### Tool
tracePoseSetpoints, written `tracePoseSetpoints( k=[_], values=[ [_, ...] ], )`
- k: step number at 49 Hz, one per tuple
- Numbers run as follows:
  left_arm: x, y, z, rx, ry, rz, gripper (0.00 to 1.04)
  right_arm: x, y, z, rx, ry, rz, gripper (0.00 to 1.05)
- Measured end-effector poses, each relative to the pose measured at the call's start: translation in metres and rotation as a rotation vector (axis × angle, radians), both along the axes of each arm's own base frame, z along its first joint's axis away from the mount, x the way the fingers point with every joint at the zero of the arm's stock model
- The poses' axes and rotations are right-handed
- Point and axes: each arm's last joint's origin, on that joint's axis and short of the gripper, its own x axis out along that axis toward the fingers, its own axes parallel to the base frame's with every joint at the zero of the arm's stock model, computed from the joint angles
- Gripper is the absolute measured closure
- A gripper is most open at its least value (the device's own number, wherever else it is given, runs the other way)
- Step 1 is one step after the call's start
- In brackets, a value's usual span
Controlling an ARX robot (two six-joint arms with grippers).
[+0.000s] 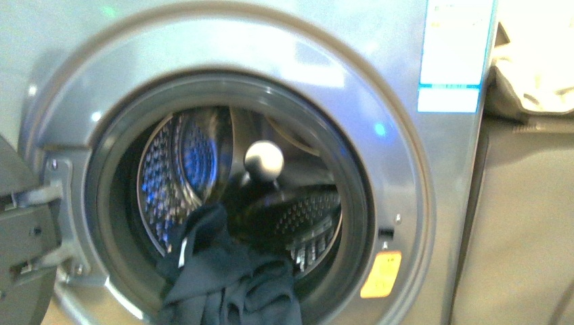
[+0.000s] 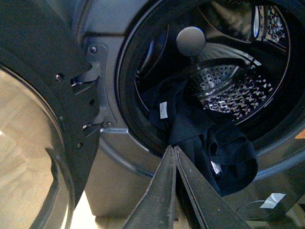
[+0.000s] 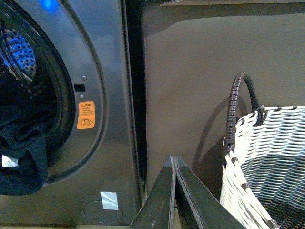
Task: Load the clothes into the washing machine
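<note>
The silver-grey washing machine (image 1: 406,203) fills the front view, its porthole open and the perforated drum (image 1: 179,169) lit blue inside. The dark navy clothes (image 1: 230,284) lie across the lower rim of the porthole, partly inside the drum and partly hanging out over the front. A small white tag (image 2: 163,110) shows on the fabric. My left gripper (image 2: 173,149) is shut and empty, its tips just below the hanging clothes (image 2: 224,152). Over by the cabinet stands my right gripper (image 3: 173,158), shut with nothing in it, right of the machine (image 3: 109,95); the clothes (image 3: 21,162) show at that view's edge.
The open door (image 2: 33,143) with its glass window hangs at the machine's left on its hinge (image 1: 40,196). A grey-beige cabinet (image 3: 200,71) stands right of the machine, with beige fabric (image 1: 535,68) on top. A white woven basket (image 3: 267,157) with a dark handle sits before the cabinet.
</note>
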Motion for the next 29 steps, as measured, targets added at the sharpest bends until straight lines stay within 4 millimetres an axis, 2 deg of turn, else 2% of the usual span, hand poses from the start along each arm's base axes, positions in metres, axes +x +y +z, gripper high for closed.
tracePoseSetpoints(
  k=[17,29],
  values=[
    [-0.012,0.016,-0.022,-0.003,-0.002,-0.014,1.01,0.000,0.000,0.000,0.000,0.000,0.000,1.02],
    [-0.017,0.024,-0.031,-0.003,-0.007,0.013,1.01,0.000,0.000,0.000,0.000,0.000,0.000,1.02]
  ],
)
